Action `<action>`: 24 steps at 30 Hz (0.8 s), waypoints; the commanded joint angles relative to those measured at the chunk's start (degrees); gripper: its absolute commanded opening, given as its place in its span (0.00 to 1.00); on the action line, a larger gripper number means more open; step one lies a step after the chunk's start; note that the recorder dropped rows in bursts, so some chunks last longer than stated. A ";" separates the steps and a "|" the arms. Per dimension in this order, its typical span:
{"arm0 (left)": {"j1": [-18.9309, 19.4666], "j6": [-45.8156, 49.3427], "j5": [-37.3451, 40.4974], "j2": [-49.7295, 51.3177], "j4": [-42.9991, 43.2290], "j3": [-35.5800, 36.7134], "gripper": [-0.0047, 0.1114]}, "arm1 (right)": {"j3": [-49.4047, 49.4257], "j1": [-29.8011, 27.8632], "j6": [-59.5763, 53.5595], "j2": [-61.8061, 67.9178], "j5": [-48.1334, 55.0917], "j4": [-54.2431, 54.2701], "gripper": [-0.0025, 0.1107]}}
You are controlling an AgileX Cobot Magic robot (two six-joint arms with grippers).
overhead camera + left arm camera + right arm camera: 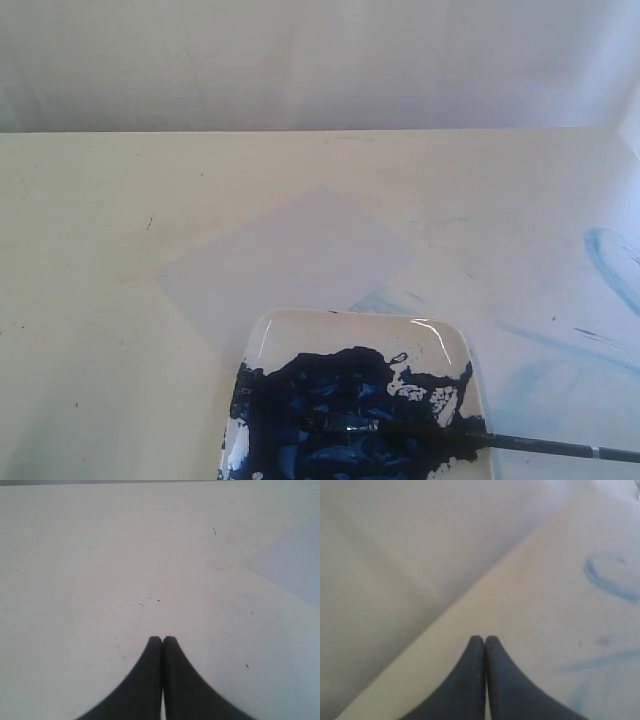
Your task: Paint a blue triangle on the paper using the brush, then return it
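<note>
The paper [290,265] lies as a pale diamond in the middle of the cream table, with no dark-blue triangle outline on it. One corner of the paper [295,565] shows in the left wrist view. The brush [470,437] rests across the white plate [350,330], bristles in the thick dark-blue paint, black handle pointing right off the plate. Neither gripper appears in the exterior view. My left gripper [162,639] is shut and empty above bare table. My right gripper [484,639] is shut and empty high above the table, pointing toward its far edge.
Faint pale-blue smears [610,265] mark the table at the right, and the same smears [612,580] show in the right wrist view. A plain wall rises behind the table's far edge [320,130].
</note>
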 commanded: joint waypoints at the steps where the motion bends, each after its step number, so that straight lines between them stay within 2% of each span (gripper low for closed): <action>1: -0.47 -0.45 -0.30 -0.29 -0.09 0.28 0.04 | -2.13 0.18 -7.05 8.57 11.88 12.52 0.02; 7: -0.47 -0.45 -0.30 -0.29 -0.09 0.28 0.04 | 2.44 0.18 -19.33 17.21 13.87 27.95 0.02; 10: -0.47 -0.45 -0.30 -0.29 -0.09 0.28 0.04 | 3.64 0.18 -21.11 19.12 15.85 29.86 0.02; 19: -0.47 -0.45 -0.30 -0.29 -0.09 0.28 0.04 | 4.92 0.18 -14.18 19.12 19.26 29.27 0.02; 24: -0.47 -0.45 -0.30 -0.29 -0.09 0.28 0.04 | 6.65 0.18 -4.69 19.12 16.10 23.98 0.02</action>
